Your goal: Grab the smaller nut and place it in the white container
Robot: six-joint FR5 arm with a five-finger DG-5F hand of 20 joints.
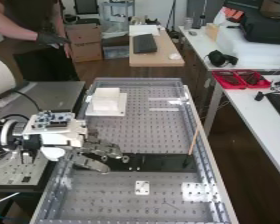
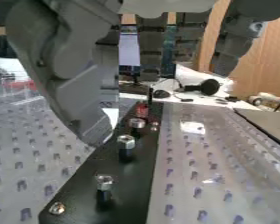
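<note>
With its fingers loosely extended and empty, a robot hand (image 1: 103,147) is hanging over the left end of a black plate (image 1: 165,163), below the high view's centre. A smaller nut (image 2: 56,208) is lying there near larger nuts (image 2: 126,142), while a white container (image 1: 106,99) is standing upper left of centre.

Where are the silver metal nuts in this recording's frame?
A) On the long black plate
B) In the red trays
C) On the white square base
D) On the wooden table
A: the wrist view shows the silver metal nuts spaced along the long black plate.
</note>
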